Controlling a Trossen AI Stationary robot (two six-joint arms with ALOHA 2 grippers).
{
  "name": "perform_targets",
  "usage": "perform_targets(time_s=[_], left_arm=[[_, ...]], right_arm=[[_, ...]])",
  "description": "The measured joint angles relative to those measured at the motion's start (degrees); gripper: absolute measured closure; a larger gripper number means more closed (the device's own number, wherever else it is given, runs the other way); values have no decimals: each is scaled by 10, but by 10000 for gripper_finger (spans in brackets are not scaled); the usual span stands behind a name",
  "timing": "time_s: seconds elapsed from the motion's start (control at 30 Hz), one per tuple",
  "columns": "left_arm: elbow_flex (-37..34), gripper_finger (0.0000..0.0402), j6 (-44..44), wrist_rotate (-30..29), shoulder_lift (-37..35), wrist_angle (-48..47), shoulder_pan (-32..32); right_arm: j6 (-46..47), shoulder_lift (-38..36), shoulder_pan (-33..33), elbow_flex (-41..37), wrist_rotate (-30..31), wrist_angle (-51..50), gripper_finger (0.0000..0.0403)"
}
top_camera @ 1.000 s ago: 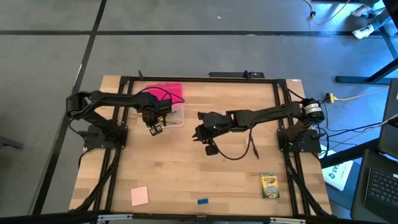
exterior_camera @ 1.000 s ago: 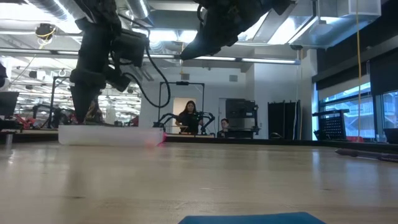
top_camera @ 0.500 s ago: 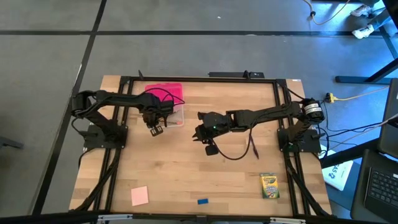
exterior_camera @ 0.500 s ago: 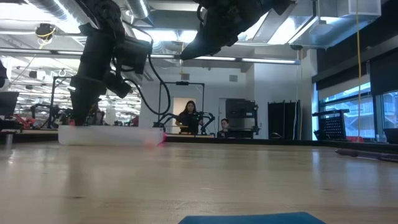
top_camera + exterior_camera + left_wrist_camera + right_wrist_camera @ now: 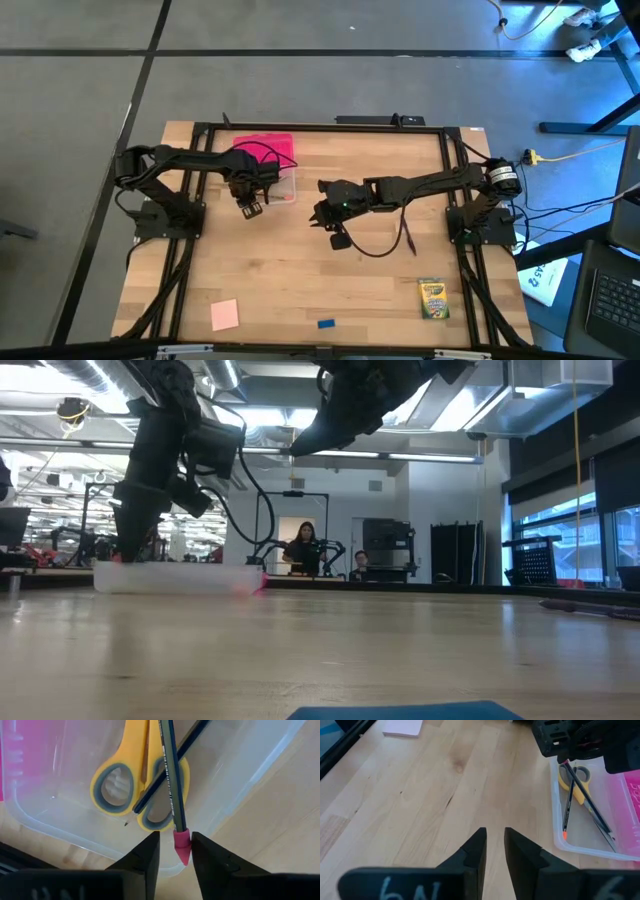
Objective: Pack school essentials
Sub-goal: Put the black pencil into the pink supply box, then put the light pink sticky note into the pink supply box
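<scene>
Pencil (image 5: 172, 780): long axis runs away from left gripper (image 5: 175, 851), eraser end between parted, non-gripping fingers.
Right gripper (image 5: 495, 851): you see it nearly closed, empty.

No readable brand on the green-yellow crayon box (image 5: 433, 298), print too small. White handwritten marks on the dark right gripper (image 5: 494, 851) body, maybe "6N", not certain. Nothing else legible.
</scene>
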Motion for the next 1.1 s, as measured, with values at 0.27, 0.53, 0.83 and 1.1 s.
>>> perform_targets(time_s=[0.27, 0.53, 0.83, 1.1], left_arm=[[0, 290, -8, 0, 0, -3, 0], [7, 291, -58, 1, 0, -47, -4], [50, 291, -133, 2, -54, -57, -87], [55, 291, -287, 2, -116, -51, -238]], right_arm=[[0, 0, 0, 0, 0, 0, 331], [0, 0, 0, 0, 0, 0, 331], [-2, 0, 0, 0, 0, -5, 331], [-2, 0, 3, 0, 0, -11, 331]])
